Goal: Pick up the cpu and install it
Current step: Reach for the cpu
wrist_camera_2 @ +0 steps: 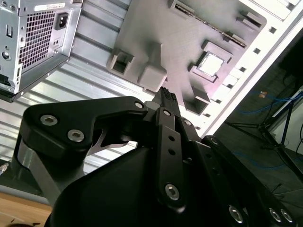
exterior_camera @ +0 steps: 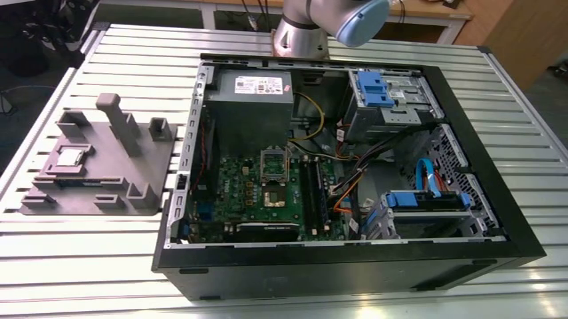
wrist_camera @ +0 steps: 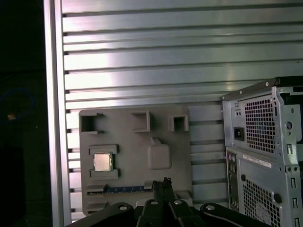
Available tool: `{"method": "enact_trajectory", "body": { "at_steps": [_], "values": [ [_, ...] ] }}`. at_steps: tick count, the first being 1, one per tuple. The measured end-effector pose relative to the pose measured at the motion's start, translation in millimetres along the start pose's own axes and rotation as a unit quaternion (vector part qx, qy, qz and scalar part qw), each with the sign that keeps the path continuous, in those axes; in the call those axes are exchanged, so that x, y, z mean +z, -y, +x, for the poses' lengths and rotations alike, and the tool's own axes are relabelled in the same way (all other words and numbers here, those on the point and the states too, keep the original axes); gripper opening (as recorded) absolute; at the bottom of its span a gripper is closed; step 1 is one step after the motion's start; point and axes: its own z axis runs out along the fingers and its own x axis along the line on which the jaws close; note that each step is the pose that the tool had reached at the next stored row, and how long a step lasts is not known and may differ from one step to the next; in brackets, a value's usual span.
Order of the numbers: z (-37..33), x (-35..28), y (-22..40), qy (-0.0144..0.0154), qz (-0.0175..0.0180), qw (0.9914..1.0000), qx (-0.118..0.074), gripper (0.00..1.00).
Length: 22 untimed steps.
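The slatted aluminium tabletop (exterior_camera: 106, 266) carries an open computer case (exterior_camera: 355, 266) at the centre and the exterior view's right. A grey fixture block (exterior_camera: 133, 159) sits on the exterior view's left, just beside the case.

The cpu (exterior_camera: 69, 158) lies flat in a square recess in the left part of the block, in the middle left of the exterior frame, well apart from the green board (exterior_camera: 239, 193) inside the case. Its metal top faces up. It is square, so it has no long axis, and its edges run parallel to the recess walls. In both wrist views the cpu (wrist_camera: 102, 162) (wrist_camera_2: 210, 64) shows a bright silver-grey top with a paler border.

The arm (exterior_camera: 306, 30) enters at the upper centre of the exterior frame. In both wrist views the gripper (wrist_camera: 161, 183) (wrist_camera_2: 166, 94) hangs above the block, clear of the cpu, with its fingertips together and nothing between them.
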Motion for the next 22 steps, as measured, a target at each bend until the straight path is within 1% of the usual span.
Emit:
{"method": "enact_trajectory", "body": {
  "at_steps": [9, 18, 19, 22],
  "values": [
    [0.7, 0.0, 0.0, 0.0000, 0.0000, 1.00000, 0.000, 0.10],
    [5.7, -0.1, 0.4, 0.0000, 0.0000, 1.00000, 0.000, 0.10],
    [7.4, -0.1, 0.5, 0.0000, 0.0000, 1.00000, 0.000, 0.10],
    [8.1, -0.1, 0.6, 0.0000, 0.0000, 1.00000, 0.000, 0.10]
  ]
}}
